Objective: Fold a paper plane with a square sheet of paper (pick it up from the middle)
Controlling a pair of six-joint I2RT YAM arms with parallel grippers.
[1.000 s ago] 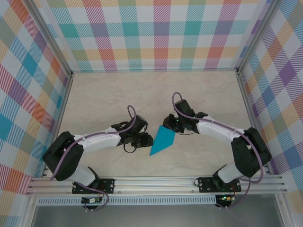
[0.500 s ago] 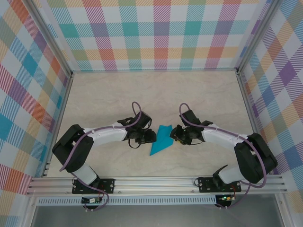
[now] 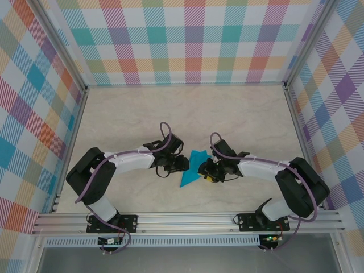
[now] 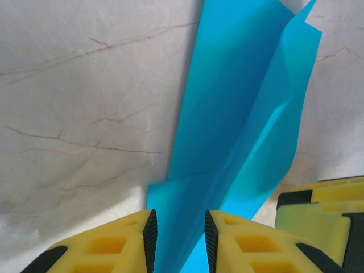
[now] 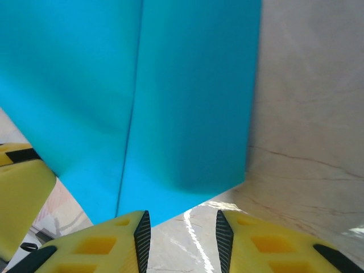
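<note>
Teal-blue and creased lengthwise, the paper plane (image 3: 192,169) lies on the desk (image 3: 131,114) between the two arms. Its long axis slants from a pointed tip at the near left to a broader end at the far right. The left end effector (image 3: 180,164) sits against its left edge, jaws slightly parted astride the paper, not pinching it. The right end effector (image 3: 203,170) stands at its right edge, jaws released, with the paper just beyond its fingertips.
</note>
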